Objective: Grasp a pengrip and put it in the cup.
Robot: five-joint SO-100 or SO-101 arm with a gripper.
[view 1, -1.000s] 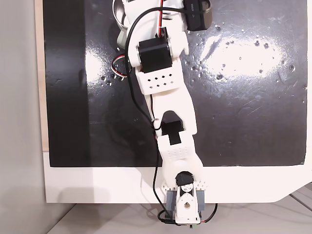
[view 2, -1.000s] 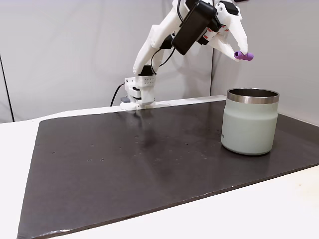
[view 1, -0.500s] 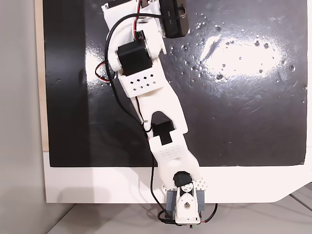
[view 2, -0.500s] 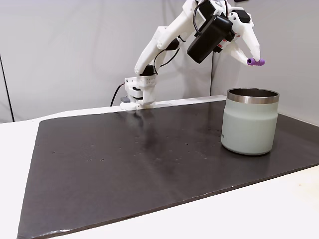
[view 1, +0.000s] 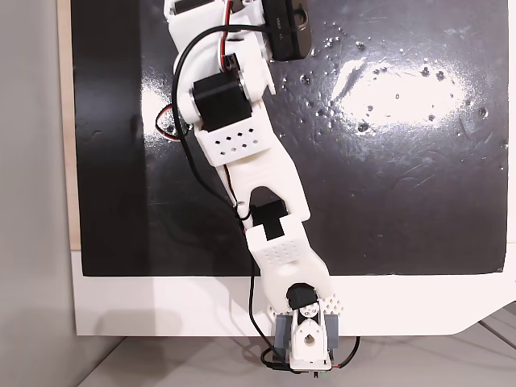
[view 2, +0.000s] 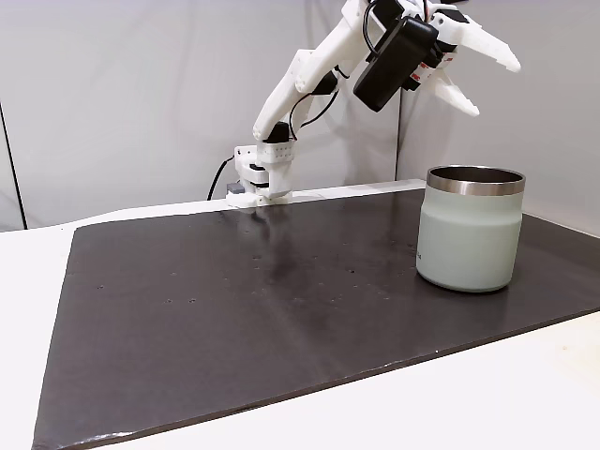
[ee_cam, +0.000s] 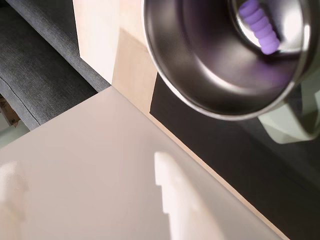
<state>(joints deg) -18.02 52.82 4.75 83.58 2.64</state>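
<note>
One pengrip (ee_cam: 260, 25) lies inside the cup's (view 2: 468, 239) shiny steel interior, seen from the wrist view, so the drop looks done. Left to right in the side fixed view: the arm's base (view 2: 262, 178) at the far edge of the dark mat (view 2: 234, 309), then the tool (view 2: 488, 79), its fingers spread apart and empty, above the cup. Next, by judgement, the arm need only retreat; nothing stands in the way on the surface (view 2: 525, 394).

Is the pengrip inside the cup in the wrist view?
Yes, the purple pengrip lies against the shiny steel interior of the cup, below its rim.
</note>
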